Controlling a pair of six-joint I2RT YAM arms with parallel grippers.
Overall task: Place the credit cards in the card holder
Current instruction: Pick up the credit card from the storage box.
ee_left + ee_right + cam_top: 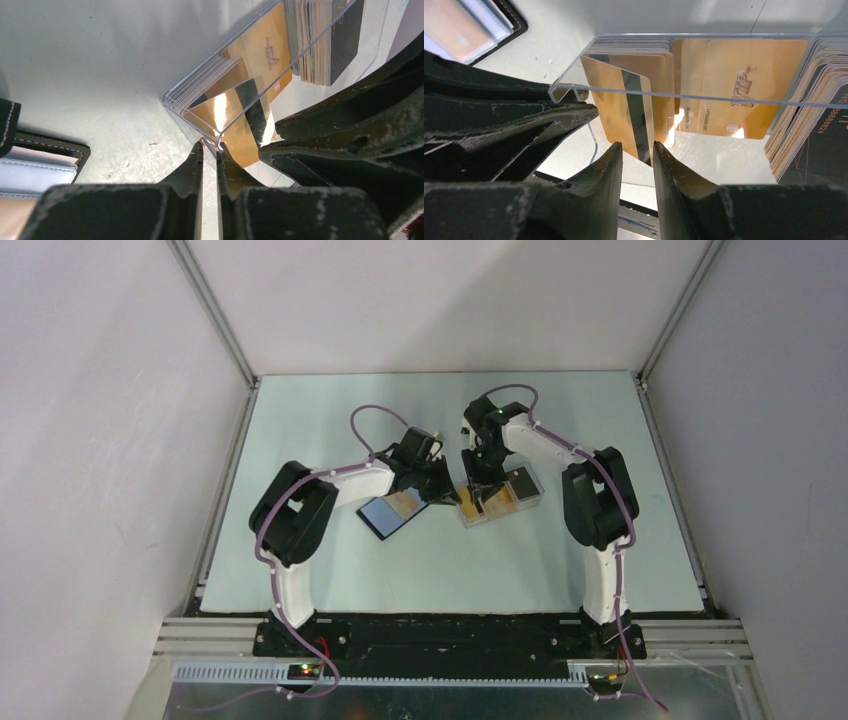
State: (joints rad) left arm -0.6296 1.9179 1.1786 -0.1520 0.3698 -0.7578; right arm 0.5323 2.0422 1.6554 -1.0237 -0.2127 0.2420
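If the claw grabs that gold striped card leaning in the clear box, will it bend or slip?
Probably stiff: the gold striped card leans in the clear box without sagging. Its glossy face shines, so it could slip out of a pinch by the right gripper. It looks thin and is likely light, so it may topple if nudged.

Two arms (295, 515) (595, 500), one card holder (392, 512), one clear tray (538, 492), credit cards (724, 90) stacked beyond counting
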